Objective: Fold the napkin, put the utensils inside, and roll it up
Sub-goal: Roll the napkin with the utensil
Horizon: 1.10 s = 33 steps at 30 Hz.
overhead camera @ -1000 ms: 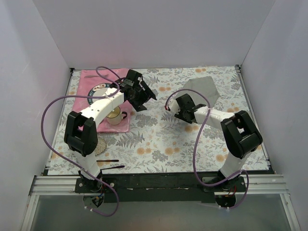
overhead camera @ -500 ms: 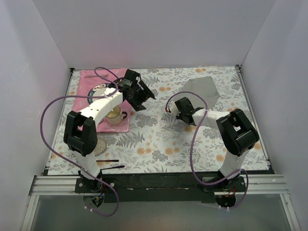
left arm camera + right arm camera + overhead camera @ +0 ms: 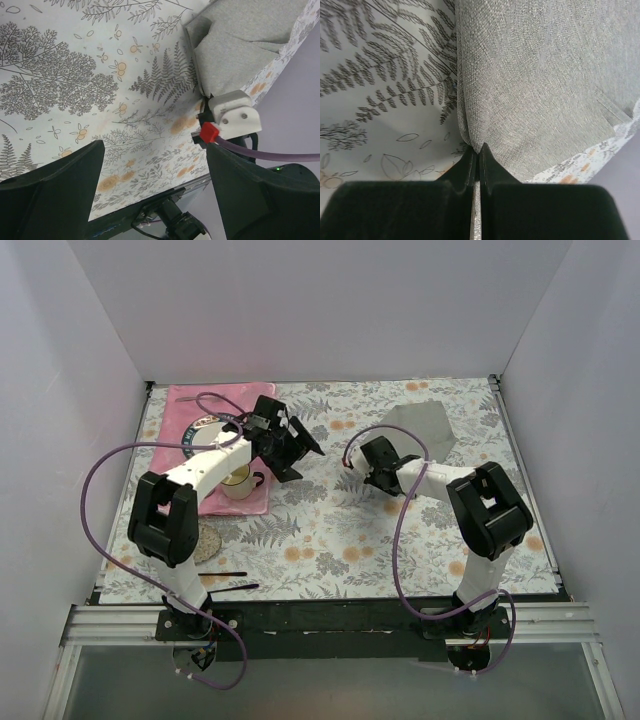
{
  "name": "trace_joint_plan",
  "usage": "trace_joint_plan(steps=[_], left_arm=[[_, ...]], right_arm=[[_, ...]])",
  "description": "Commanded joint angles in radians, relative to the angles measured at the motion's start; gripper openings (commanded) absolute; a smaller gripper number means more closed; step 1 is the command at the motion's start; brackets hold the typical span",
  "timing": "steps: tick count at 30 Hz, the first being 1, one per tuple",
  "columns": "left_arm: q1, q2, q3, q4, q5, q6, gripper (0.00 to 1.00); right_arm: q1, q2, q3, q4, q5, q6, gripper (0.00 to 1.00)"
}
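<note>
The grey napkin [image 3: 420, 427] lies creased at the back right of the floral table; it also shows in the left wrist view [image 3: 240, 45] and fills the right wrist view [image 3: 540, 75]. My right gripper [image 3: 376, 466] is low at the napkin's left corner, and its jaws [image 3: 477, 150] are shut on a folded edge of the cloth. My left gripper [image 3: 297, 445] hovers over the table's middle, left of the napkin, open and empty [image 3: 155, 200]. The orange-tan wooden utensil is not in view.
A pink placemat [image 3: 185, 400] at the back left holds a plate [image 3: 203, 428] and a cup [image 3: 238, 480]. A round coaster [image 3: 208, 538] lies in front of it. Two thin dark utensils [image 3: 224, 574] lie near the front edge. White walls enclose the table.
My right gripper has shifted slightly left and toward the back, still pinching the napkin's corner. My left gripper has turned a little and opened slightly wider.
</note>
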Motion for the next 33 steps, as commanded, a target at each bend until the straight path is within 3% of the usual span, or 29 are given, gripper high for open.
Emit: trace_joint_plan(steps=[1,14,25,33], left_arm=[[0.029,-0.101,-0.076,0.059,0.087,0.015,0.83],[-0.003,-0.063,-0.221,0.224,0.212,-0.065,0.78],[-0.108,0.094,-0.154,0.263,0.128,-0.111,0.75],[-0.112,0.125,-0.189,0.316,0.097,-0.142,0.67]], right_arm=[[0.023,0.017,0.045,-0.143,-0.142,0.17,0.01],[0.058,-0.077,-0.019,-0.154,-0.414,0.486,0.01],[0.04,-0.103,-0.081,-0.065,-0.648,0.572,0.01],[0.0,-0.1,-0.097,-0.046,-0.785,0.594,0.01]])
